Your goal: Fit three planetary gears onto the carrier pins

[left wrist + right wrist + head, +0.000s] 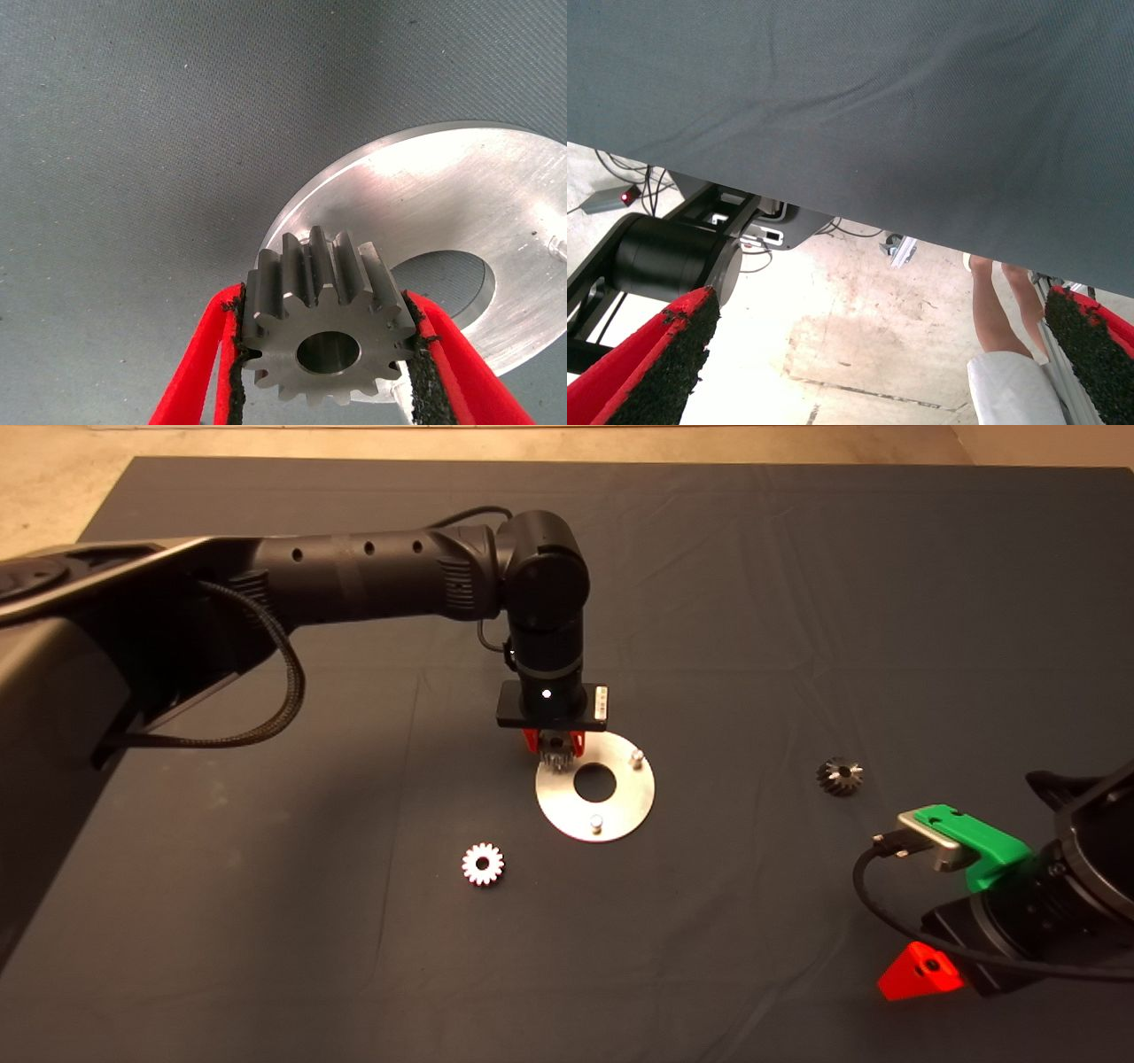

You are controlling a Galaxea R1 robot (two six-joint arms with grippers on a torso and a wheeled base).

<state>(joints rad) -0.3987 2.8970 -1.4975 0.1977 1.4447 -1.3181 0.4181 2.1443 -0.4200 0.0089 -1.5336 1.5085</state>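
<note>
Dark mat (797, 602) over the tabletop, pale floor beyond its far edge. Left end effector (555, 751) down at the far-left rim of the round carrier disc (567, 815), red fingers (199, 354) closed on one planetary gear (323, 332), bore facing the wrist camera, teeth pinched between the black pads. Two carrier pins (597, 823) in plain sight, both bare; third one hidden beneath the held gear, so seated or not, cannot tell. Second gear (483, 864), bright, flat on the mat near-left of the disc. Third gear (840, 776), darker, well apart to the right. Right end effector (921, 967) parked at the near-right edge, fingers spread wide with nothing between, a person's legs (1001, 310) past the mat. Judged progress: first gear going on, two left to fetch and place.
</note>
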